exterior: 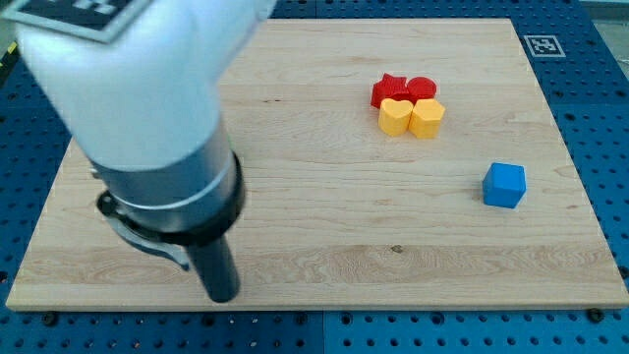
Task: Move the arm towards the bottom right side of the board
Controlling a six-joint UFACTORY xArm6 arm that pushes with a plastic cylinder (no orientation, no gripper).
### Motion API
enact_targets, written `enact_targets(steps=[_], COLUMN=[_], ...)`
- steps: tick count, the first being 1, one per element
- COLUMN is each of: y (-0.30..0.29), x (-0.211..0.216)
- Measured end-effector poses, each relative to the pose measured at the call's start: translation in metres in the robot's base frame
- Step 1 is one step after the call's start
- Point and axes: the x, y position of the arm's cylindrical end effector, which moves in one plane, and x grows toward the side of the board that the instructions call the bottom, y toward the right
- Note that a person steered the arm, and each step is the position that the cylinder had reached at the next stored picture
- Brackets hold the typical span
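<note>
You'll see my tip (pixel 222 295), a bare rod holding nothing, near the wooden board's (pixel 324 216) bottom-left edge, well apart from the blue cube (pixel 504 185) at its right side.

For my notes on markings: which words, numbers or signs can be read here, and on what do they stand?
No readable words or numbers.
Black-and-white square marker on the blue pegboard table: a pattern, no letters.
Similar marker on the white arm housing: cut off, unreadable.
</note>
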Motion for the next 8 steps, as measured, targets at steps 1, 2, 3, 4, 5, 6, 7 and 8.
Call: enact_targets(steps=[1, 2, 3, 4, 5, 6, 7, 8], y=[0.049, 0.074, 0.074, 0.08, 0.099, 0.124, 0.128, 0.129], x=[0.001, 0.001, 0.001, 0.001, 0.001, 0.001, 0.001, 0.001])
